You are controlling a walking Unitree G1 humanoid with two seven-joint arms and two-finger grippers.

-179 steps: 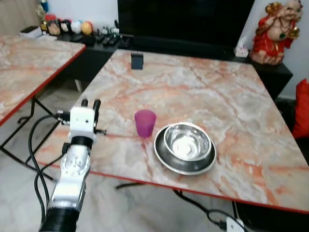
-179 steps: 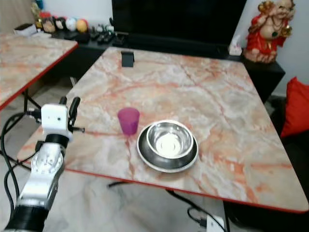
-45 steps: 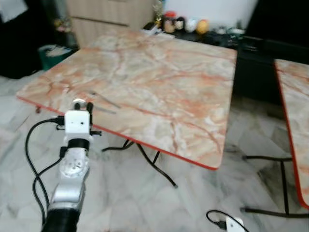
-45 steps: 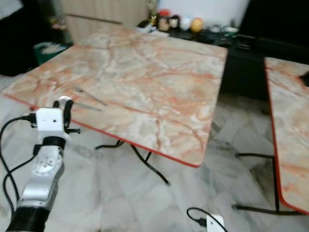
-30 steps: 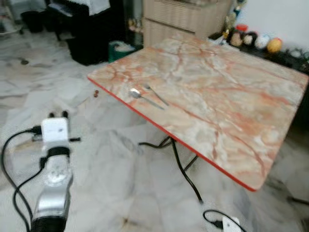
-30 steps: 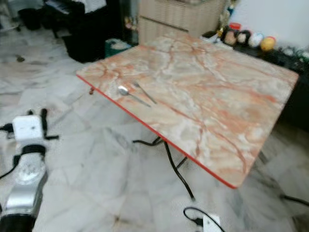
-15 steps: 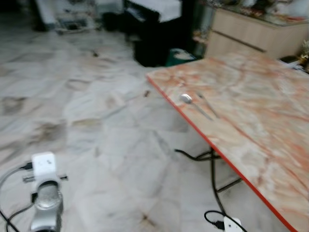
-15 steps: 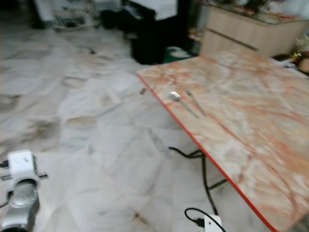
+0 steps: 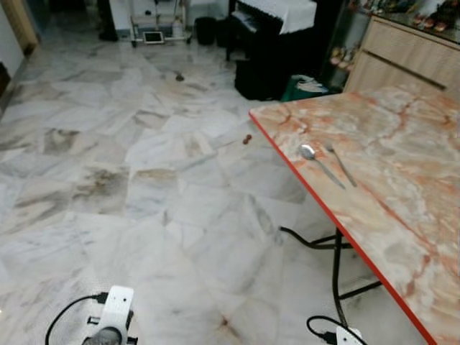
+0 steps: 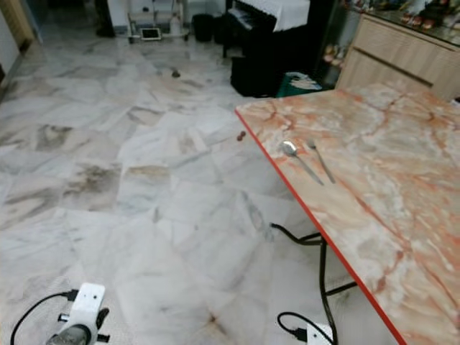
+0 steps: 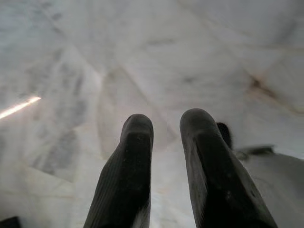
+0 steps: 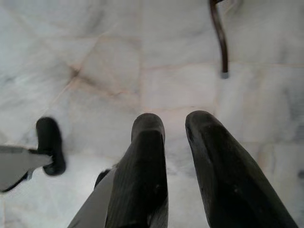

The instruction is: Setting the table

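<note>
A spoon and a fork lie side by side near the corner of a marble table with a red edge, at the right of the head views. My left arm's white wrist box hangs low at the bottom left, far from the table. In the left wrist view my left gripper points at the marble floor, fingers slightly apart with nothing between them. My right gripper also hangs over the floor, slightly open and holding nothing.
My right arm's white wrist box and its black cable show above the floor, beside the table's dark leg. Black furniture under a white cloth and a wooden cabinet stand beyond. Wide marble floor stretches left.
The view has swung left and away from the first table; this table with spoon and fork now sits at the right. My left arm has sunk to the picture's bottom edge.
</note>
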